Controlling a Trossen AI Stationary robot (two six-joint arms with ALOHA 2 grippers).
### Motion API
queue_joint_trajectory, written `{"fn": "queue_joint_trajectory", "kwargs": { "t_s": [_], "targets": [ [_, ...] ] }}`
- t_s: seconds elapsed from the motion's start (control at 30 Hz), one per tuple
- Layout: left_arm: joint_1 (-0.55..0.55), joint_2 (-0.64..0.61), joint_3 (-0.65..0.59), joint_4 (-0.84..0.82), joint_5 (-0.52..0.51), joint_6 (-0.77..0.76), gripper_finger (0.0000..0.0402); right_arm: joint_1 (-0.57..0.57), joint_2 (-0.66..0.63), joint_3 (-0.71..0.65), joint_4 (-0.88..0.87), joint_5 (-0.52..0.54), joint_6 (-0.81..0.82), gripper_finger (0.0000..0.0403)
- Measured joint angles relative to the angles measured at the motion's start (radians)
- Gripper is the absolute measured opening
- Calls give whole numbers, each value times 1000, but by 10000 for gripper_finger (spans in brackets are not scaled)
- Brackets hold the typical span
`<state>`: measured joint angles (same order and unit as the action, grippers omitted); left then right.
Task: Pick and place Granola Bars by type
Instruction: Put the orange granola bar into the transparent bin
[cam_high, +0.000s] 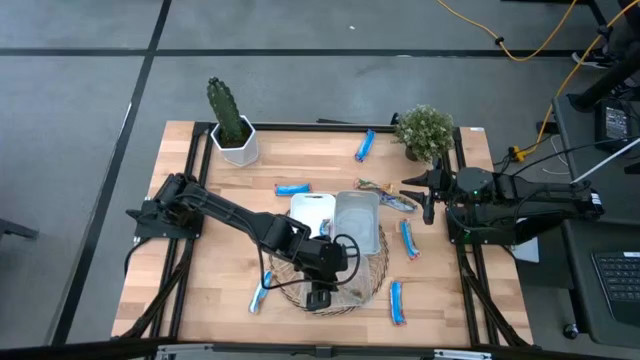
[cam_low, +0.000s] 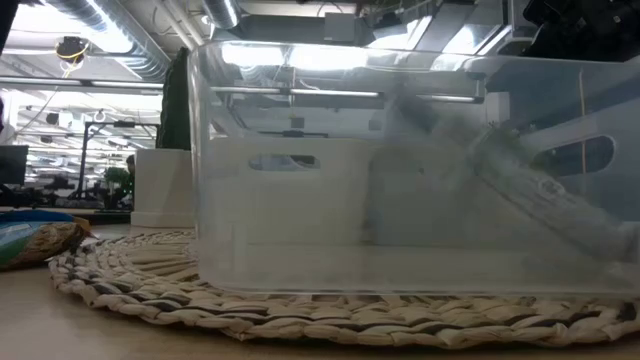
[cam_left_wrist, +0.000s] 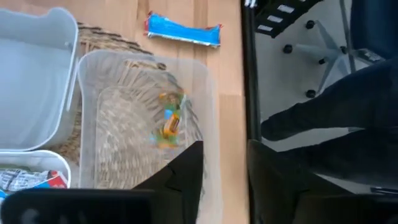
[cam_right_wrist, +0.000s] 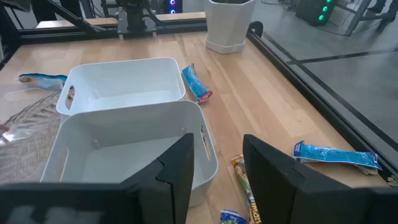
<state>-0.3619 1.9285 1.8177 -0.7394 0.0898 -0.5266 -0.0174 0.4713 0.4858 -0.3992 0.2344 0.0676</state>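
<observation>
The left gripper (cam_high: 320, 296) hovers over the clear bin (cam_left_wrist: 202, 99) on the woven mat (cam_high: 372, 285) at the table's near edge, fingers spread and empty. Directly below them, an orange-and-blue granola bar (cam_left_wrist: 170, 119) lies on the bin's floor. Other blue bars (cam_high: 365, 145) lie scattered on the wooden table (cam_high: 180, 240) around the white tray (cam_high: 312, 210) and grey tray (cam_high: 357, 222). The right gripper (cam_high: 429, 194) waits at the right, fingers parted, beside a potted plant (cam_high: 424, 130).

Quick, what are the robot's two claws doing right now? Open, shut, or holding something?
Left claw: open, holding nothing, above the clear bin.
Right claw: open, holding nothing, by the grey tray.
</observation>
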Motion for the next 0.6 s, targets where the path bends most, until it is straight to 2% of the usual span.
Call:
{"fn": "queue_joint_trajectory", "kwargs": {
  "t_s": [0.23, 0.37, 0.5, 0.6],
  "targets": [
    [-4, -3, 152, -214, -30, -58, 131, 0, 0, 0, 0, 0, -1, 141],
    [-34, -40, 232, -307, -111, -44, 122, 0, 0, 0, -2, 0, -1, 141],
    [-81, -170, 249, -323, -226, 24, 116, 0, 0, 0, -2, 0, -1, 141],
    [-116, -314, 252, -328, -379, 34, 114, 0, 0, 0, -3, 0, -9, 141]
  ]
}}
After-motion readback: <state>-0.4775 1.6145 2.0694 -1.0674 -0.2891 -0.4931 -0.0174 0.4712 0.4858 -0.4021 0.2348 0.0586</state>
